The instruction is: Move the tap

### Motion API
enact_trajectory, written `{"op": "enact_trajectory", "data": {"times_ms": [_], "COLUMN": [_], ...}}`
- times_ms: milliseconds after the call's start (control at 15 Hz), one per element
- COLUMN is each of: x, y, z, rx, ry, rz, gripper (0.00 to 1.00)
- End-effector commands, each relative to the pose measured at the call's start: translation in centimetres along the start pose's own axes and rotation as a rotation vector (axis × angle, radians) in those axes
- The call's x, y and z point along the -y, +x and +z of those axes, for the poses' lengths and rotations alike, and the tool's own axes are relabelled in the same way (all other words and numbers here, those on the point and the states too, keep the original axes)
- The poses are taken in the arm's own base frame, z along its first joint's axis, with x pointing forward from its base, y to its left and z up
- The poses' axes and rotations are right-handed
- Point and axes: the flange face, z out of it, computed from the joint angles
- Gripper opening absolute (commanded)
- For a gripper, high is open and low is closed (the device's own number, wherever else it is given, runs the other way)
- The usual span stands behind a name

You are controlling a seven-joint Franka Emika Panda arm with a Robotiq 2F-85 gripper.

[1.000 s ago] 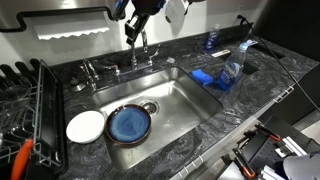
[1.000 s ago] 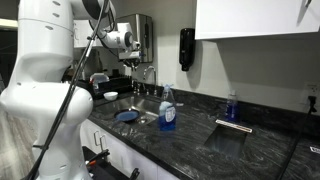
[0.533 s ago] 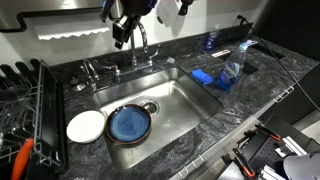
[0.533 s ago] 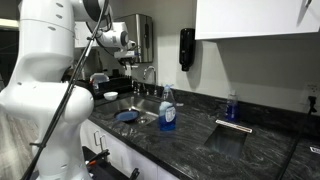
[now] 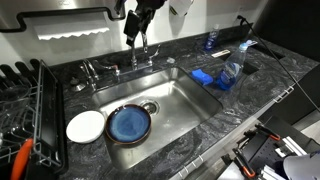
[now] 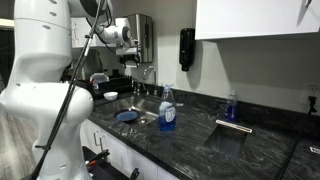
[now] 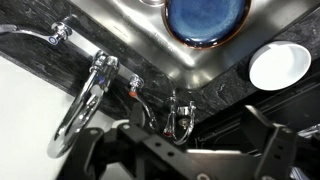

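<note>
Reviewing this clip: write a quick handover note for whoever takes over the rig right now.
Hand: open, hovering at the top of the tall chrome gooseneck tap behind the steel sink. In the wrist view the spout sits beside one finger, not between the two.
Done: approach.
Left: probably get the fingers onto the spout and swing it.

No writing I can make out: the label on the dish soap bottle [image 6: 167, 112], on the worktop [image 6: 200, 137] well apart from the tool [image 5: 134, 28], is too small.
</note>
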Motion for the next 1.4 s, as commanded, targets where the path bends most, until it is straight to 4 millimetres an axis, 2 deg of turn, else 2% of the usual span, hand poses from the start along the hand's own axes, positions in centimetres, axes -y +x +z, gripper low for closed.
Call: {"op": "enact_trajectory", "data": {"times_ms": [0,533,1000,1333], "x": [-1.5,-4.7,-5.1,-5.7], "y": [-1.6,-2.6,-1.6,-1.6], "z": [-0.6,1.6,3.0,4.3], "rx": [0.028,0.024,-0.033,-0.06], "ry": [-0.031,-0.092,-0.099,-0.115], "rz": [0.026,0.031,0.006,0.038], "gripper": [1.0,1.0,1.0,1.0]}}
